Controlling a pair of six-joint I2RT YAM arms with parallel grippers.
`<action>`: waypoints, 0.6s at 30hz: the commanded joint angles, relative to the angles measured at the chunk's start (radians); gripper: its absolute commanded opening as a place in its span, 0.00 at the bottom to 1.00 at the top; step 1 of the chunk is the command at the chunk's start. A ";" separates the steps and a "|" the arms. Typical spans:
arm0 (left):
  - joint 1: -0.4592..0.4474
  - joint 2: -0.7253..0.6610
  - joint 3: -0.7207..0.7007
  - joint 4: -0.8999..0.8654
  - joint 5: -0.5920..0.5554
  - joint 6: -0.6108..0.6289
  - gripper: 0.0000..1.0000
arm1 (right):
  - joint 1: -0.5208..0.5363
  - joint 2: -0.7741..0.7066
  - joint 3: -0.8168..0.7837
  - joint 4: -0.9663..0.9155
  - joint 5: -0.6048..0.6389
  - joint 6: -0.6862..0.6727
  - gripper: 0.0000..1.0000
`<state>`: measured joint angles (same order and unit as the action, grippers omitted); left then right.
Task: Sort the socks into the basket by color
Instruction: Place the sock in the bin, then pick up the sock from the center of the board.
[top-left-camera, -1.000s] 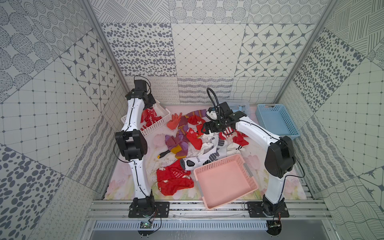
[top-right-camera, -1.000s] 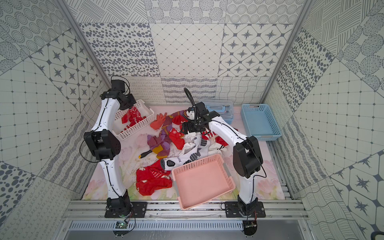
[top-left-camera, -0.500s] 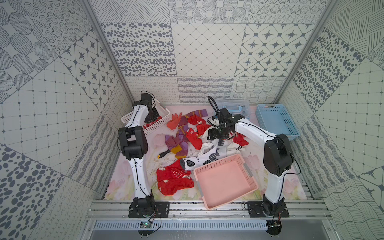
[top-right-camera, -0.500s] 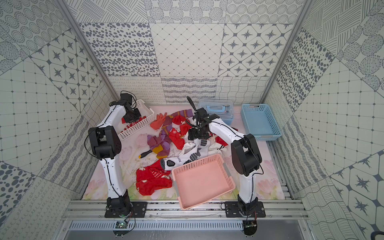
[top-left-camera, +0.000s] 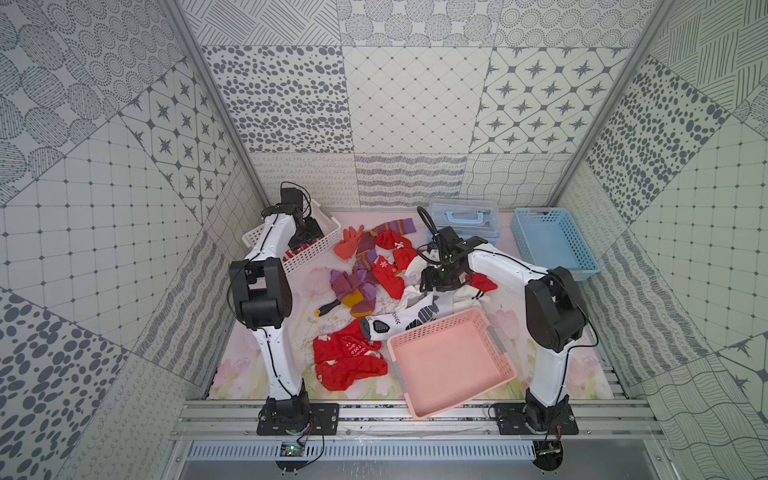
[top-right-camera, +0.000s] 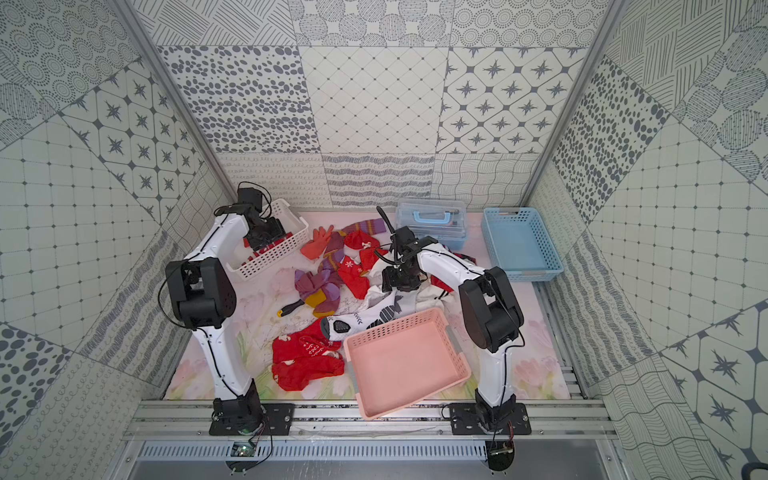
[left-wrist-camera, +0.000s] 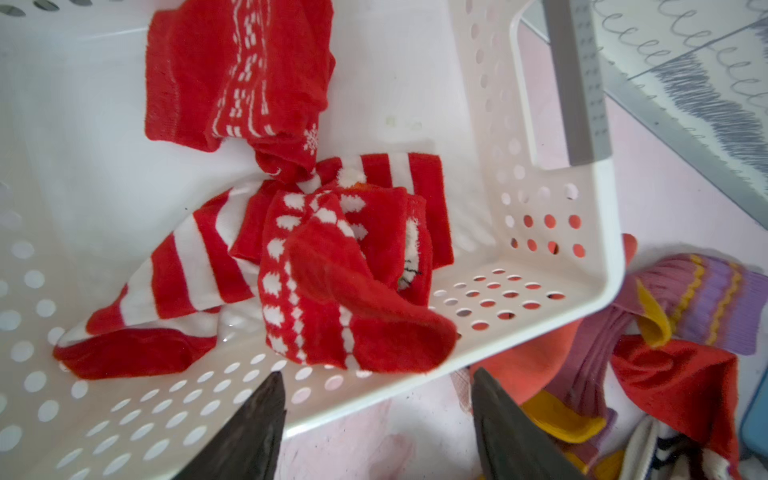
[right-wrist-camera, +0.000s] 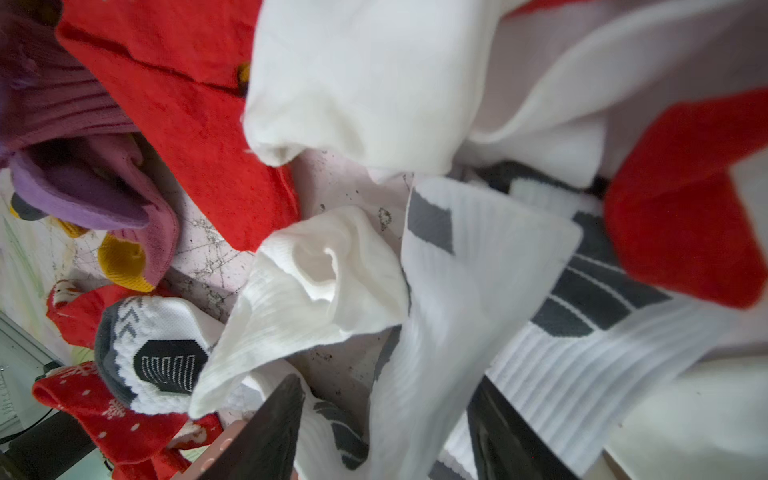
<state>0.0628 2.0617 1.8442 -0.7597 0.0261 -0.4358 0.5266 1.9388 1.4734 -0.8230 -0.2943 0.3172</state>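
Pink basket nearest, at 6 o'clock. Right gripper down on white sock mid-pile, jaws parted around it (grip unclear). Left gripper gaping, empty, over white basket at 10 o'clock holding red socks.

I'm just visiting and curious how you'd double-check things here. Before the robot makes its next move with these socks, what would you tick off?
1. Left gripper empty, jaws apart above the white basket: ok.
2. White basket holds only red socks: ok in the left wrist view.
3. Right gripper has a white sock between its jaws: ok, though a firm grip cannot be told.
4. Only one sock caught: cannot tell, white socks overlap there.
5. Pink basket and blue basket free to receive socks: ok, both look empty in a top view.
6. Orange glove kept out of the sort: ok, it lies on the table.
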 joint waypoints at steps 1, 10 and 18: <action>-0.004 -0.078 -0.023 0.054 -0.005 0.005 0.72 | 0.003 -0.003 -0.025 0.052 -0.035 0.019 0.51; -0.013 -0.186 -0.054 0.065 -0.009 0.002 0.76 | 0.006 -0.041 -0.038 0.056 -0.042 0.022 0.03; -0.065 -0.264 -0.088 0.060 -0.014 0.012 0.85 | 0.006 -0.143 0.008 -0.001 -0.053 0.006 0.00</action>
<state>0.0242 1.8423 1.7737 -0.7216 0.0227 -0.4377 0.5285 1.8702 1.4448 -0.8074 -0.3336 0.3408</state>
